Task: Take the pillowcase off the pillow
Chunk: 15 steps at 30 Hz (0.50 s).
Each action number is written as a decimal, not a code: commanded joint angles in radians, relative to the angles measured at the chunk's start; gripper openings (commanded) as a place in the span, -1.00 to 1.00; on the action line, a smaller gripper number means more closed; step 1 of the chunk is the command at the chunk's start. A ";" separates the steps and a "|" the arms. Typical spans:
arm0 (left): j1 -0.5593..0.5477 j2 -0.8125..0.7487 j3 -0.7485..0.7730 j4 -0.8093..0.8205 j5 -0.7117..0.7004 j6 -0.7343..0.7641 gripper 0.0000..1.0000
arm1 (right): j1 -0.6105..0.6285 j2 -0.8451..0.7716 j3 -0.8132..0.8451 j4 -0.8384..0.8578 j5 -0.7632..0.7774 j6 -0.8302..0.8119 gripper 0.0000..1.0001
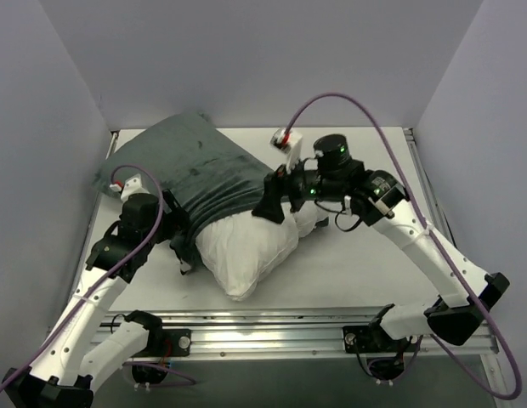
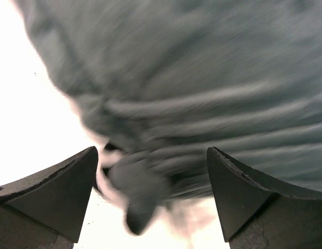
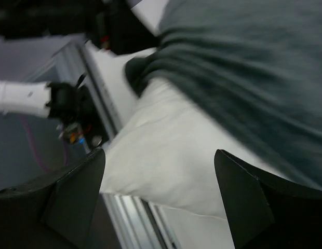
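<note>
- Pillowcase (image 1: 191, 166): grey-green face outward, gathered in folds. It lies toward the far-left corner of the worktop (image 1: 365, 263) and covers the far part of the pillow (image 1: 246, 246).
- Pillow: the near end is bare and white. It points toward the near edge of the worktop, somewhat left of the middle.
- Left claw (image 2: 151, 155): at the left side of the bunched hem. The jaws stand wide with nothing between them, and folds of fabric lie just ahead.
- Right claw (image 3: 160, 155): at the right side, where the hem meets the bare cushion. The jaws stand wide and hold nothing.
- Contact: both wrist views are blurred. Whether any finger touches the fabric cannot be told.
- Step in hand, as judged: the removal is partway done. The near part of the pillow is out and the far part is inside the sleeve. With neither claw gripping, this reads as a pause between grips.
- Next move, as judged: one claw should steady the bare end of the pillow. The other should close on the gathered hem and draw it toward the far-left corner.
- Caution: the grip should take fabric only, not the cushion beneath, or the pillow will travel with the sleeve.
</note>
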 commanded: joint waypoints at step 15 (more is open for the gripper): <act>0.008 0.265 0.093 0.161 0.069 0.061 0.93 | -0.171 0.308 -0.164 0.239 -0.166 0.120 0.48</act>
